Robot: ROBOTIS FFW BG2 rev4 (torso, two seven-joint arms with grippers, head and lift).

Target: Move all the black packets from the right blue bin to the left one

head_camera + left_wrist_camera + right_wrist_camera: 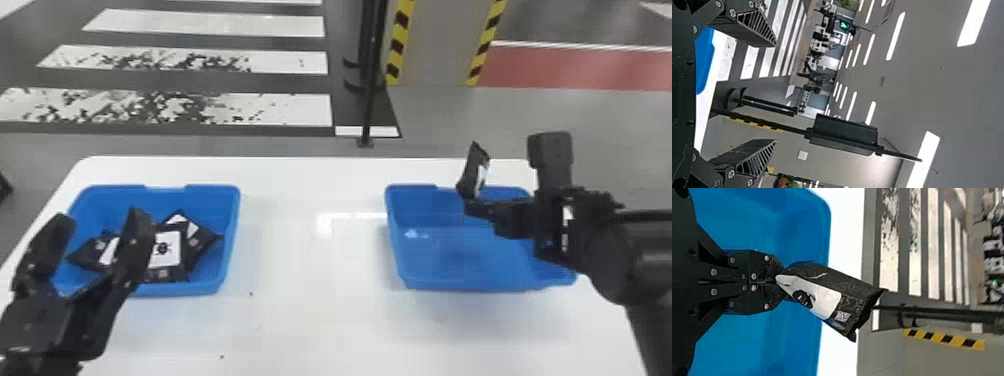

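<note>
In the head view, my right gripper [470, 206] is above the right blue bin [452, 287], holding a black packet [472, 172] upright over its back part. The right wrist view shows the right gripper [778, 281] shut on one end of the black packet [828, 295], whose white label faces the camera. My left gripper [97, 225] stands open in front of and over the left blue bin [234, 225], where several black packets [167, 250] lie in a pile. The left wrist view has the left gripper [775, 93] with its fingers wide apart and nothing between them.
Both bins stand on a white table [310, 260], with a wide stretch of tabletop between them. Behind the table, a black pole [370, 100] rises from the floor near a pillar with yellow and black striped edges.
</note>
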